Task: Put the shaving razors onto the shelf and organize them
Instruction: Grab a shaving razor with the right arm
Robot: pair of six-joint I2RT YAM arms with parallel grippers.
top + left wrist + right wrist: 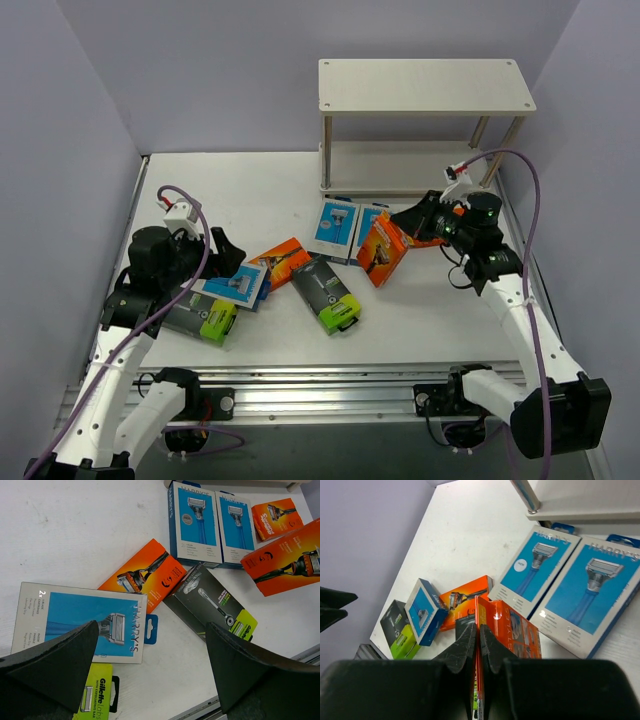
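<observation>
My right gripper (412,222) (479,628) is shut on the edge of an orange razor pack (382,250) (517,630), which hangs tilted above the table in front of the shelf (425,90). Two light blue packs (335,224) (370,220) lie flat on the table just in front of the shelf. Another orange pack (282,262) and a black pack with a lime end (327,292) lie mid-table. My left gripper (218,255) (152,627) hangs open over a light blue pack (80,620) that lies partly on a second black and lime pack (97,695). A small orange pack (276,517) lies near the right arm.
Both shelf boards carry nothing. Purple walls close in the left, back and right sides. A metal rail (330,385) runs along the near table edge between the arm bases.
</observation>
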